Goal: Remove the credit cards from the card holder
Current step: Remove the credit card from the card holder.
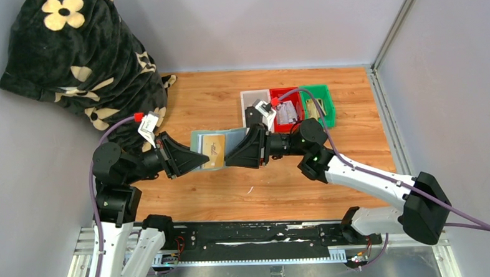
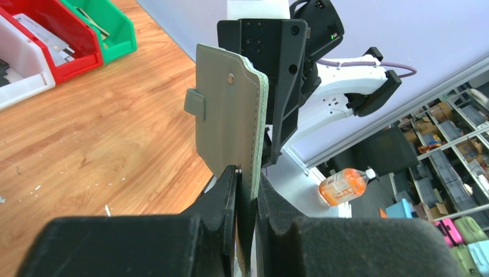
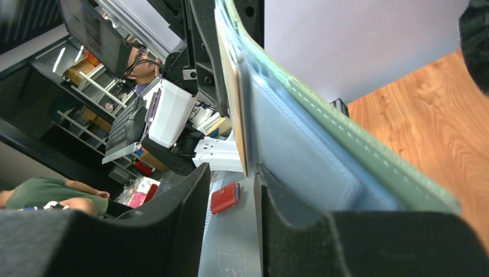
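**While the left fingers clamp the card holder, the right fingers stand apart at the gold card**

Where the two arms meet, just left of centre in the top view, the sage-green card holder [image 2: 228, 115] is held open above the wooden table [image 1: 216, 96]. Its pale inner pockets face the overhead camera. A tan-gold card [image 1: 213, 147] shows in the pocket on the left half.

The left fingers [image 2: 222, 199] are pressed together on the holder's edge at the bottom centre of the left wrist view. From there the holder rises straight up the frame, showing its green outer side, its short closing tab and a small metal stud.

The right fingers [image 3: 173, 219] reach the holder from the opposite side. In the right wrist view they stand apart with a clear gap between them. The thin edge of the tan-gold card comes down from the top of the frame and ends just above that gap. The finger at the lower right lies under the pale pockets; whether it touches them I cannot tell.

Beyond the right arm, at the upper centre of the top view, stand a white bin [image 1: 247, 98], a red bin [image 1: 278, 92] and a green bin [image 1: 327, 107] in a row. A black flowered blanket [image 1: 70, 52] fills the upper left corner.
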`<action>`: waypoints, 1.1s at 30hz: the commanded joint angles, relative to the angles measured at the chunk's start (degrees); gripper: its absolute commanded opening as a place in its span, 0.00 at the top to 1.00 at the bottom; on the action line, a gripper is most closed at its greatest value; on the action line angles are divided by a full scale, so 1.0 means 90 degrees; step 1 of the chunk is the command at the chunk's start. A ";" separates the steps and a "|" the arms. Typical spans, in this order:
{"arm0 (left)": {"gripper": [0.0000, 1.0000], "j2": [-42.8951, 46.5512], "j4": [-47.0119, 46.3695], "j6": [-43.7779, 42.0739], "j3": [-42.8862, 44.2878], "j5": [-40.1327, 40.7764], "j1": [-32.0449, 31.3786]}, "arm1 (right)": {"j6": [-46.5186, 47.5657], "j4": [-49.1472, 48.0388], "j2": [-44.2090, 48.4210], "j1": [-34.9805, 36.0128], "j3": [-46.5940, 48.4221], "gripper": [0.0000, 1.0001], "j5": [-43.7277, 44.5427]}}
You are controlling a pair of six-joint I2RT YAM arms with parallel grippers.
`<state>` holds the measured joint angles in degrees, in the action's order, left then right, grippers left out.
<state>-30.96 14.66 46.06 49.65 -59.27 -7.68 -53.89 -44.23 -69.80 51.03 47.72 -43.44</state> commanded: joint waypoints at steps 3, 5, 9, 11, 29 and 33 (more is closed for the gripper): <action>0.94 0.0099 -0.0087 -0.0039 0.0049 0.0009 -0.0006 | -0.0588 -0.1127 -0.0235 -0.0064 0.0299 0.55 -0.0061; 0.94 0.0127 -0.0085 -0.0042 0.0036 0.0058 -0.0006 | -0.0448 -0.0847 -0.0252 -0.0055 0.0439 0.49 -0.0061; 0.94 0.0158 -0.0168 0.0036 -0.0028 0.0045 -0.0006 | -0.0117 -0.0221 -0.0276 -0.0054 0.0582 0.48 0.0104; 0.95 0.0170 -0.0199 0.0061 -0.0037 0.0019 -0.0006 | -0.0029 -0.0070 -0.0304 -0.0044 0.0591 0.48 0.0219; 0.96 0.0237 -0.0443 0.0357 -0.0051 -0.0025 -0.0006 | -0.0497 -0.1081 -0.0609 0.0020 0.0485 0.93 0.0168; 0.97 0.0247 -0.0453 0.0360 -0.0009 -0.0017 -0.0006 | -0.0731 -0.1469 -0.0530 -0.0028 0.0261 1.00 0.0130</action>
<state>-29.08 12.08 48.21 49.15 -57.28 -7.31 -58.00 -50.83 -75.57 50.85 52.03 -42.81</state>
